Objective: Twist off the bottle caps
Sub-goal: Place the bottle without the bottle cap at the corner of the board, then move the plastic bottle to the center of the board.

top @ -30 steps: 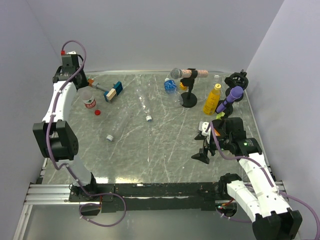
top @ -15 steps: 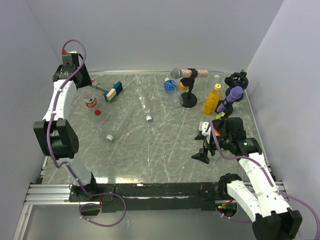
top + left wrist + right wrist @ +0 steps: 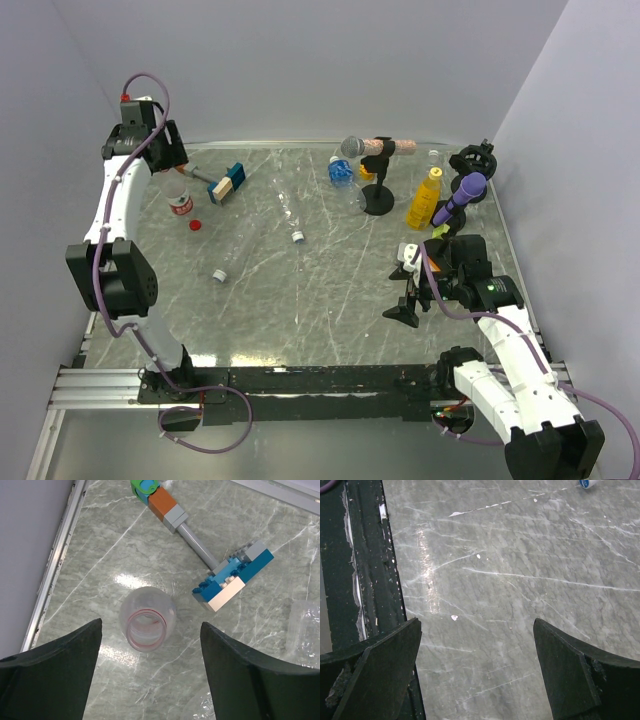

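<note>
Reference point: the open bottle (image 3: 179,203), small and clear with a red label, standing upright at the far left of the table (image 3: 330,300)

1. Status. In the left wrist view the bottle mouth is bare. A red cap (image 3: 196,224) lies on the table just beside the bottle, on the side toward the arm bases. Treat this bottle as done.

2. The left gripper (image 3: 150,630) hangs directly above the bottle. Its jaws are spread wide on either side of the mouth, touch nothing and hold nothing.

3. The right gripper (image 3: 476,630) is well apart from the bottle, high over bare table near the arm bases. Its jaws are wide with nothing between them.

4. Clearing. Lift the left gripper straight up before any sideways travel. An empty upright bottle is light and would likely tip if a finger (image 3: 60,665) brushed it. Keep off the block on a stick (image 3: 232,577), which lies near the bottle toward the table centre.

5. Next target. A lying bottle (image 3: 238,250) rests between the open bottle and the table centre, and its white cap (image 3: 217,274) appears to be in place. A bottle on its side will probably roll, so pin the body with one gripper. Close the other squarely on the ribbed cap and turn about the bottle's own axis
</note>
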### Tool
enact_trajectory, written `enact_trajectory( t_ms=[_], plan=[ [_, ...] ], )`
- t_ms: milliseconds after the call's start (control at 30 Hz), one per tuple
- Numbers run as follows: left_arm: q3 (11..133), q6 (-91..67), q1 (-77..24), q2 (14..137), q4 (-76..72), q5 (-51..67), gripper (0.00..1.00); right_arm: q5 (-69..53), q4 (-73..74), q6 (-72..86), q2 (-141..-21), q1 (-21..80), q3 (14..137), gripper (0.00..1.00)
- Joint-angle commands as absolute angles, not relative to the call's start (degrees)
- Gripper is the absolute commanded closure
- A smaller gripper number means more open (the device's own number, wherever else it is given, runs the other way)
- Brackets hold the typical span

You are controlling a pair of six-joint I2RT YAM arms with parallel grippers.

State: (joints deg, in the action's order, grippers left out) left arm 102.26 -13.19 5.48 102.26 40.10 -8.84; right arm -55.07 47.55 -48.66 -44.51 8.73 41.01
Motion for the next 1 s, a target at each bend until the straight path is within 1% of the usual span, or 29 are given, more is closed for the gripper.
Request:
enact_trajectory(
  t_ms=[0,100,200,300,333,367,400,533,633,700,833,967],
  plan=[
    [105.0,-13.0,5.6,99.3,41.0,-7.8,0.16,-55.7,46.6,-49.0,-44.4,8.6,41.0,0.01],
    [104.2,-12.9,5.5,96.7,40.7,-7.5,0.12,-55.5,46.6,-49.0,-44.4,8.6,41.0,0.01],
    [100.7,-13.6,5.5,90.3,38.4,-5.6,0.09,-55.3,46.5,-49.1,-44.2,8.6,41.0,0.01],
    [93.3,-15.4,5.4,81.3,33.8,-1.9,0.02,-54.7,46.1,-48.9,-44.2,8.5,41.0,0.01],
    [90.0,-16.0,5.4,78.3,32.1,-0.5,0.01,-54.5,46.1,-48.9,-44.2,8.5,41.0,0.01],
    [87.2,-16.5,5.4,74.9,30.4,1.2,0.01,-54.5,46.1,-48.8,-44.3,8.5,41.0,0.01],
    [83.4,-17.4,5.4,71.2,28.6,2.8,0.03,-54.6,46.0,-48.7,-44.4,8.4,41.0,0.01],
    [69.9,-20.6,5.4,59.4,22.9,10.4,0.03,-54.1,45.2,-47.6,-45.1,8.2,41.1,0.01],
    [61.0,-22.8,5.4,51.9,20.6,13.5,0.03,-51.9,50.4,-50.0,-47.4,8.2,45.5,0.01],
    [55.8,-22.9,5.4,47.7,18.8,18.0,0.03,-48.7,55.7,-52.0,-49.5,8.2,49.6,0.01],
    [45.8,-23.2,5.5,41.3,14.4,26.8,0.04,-42.9,60.4,-50.6,-52.6,8.2,54.9,0.01],
    [41.6,-21.1,5.4,39.8,15.9,30.9,0.03,-35.3,61.1,-45.9,-53.8,8.4,56.3,0.01]
  ],
)
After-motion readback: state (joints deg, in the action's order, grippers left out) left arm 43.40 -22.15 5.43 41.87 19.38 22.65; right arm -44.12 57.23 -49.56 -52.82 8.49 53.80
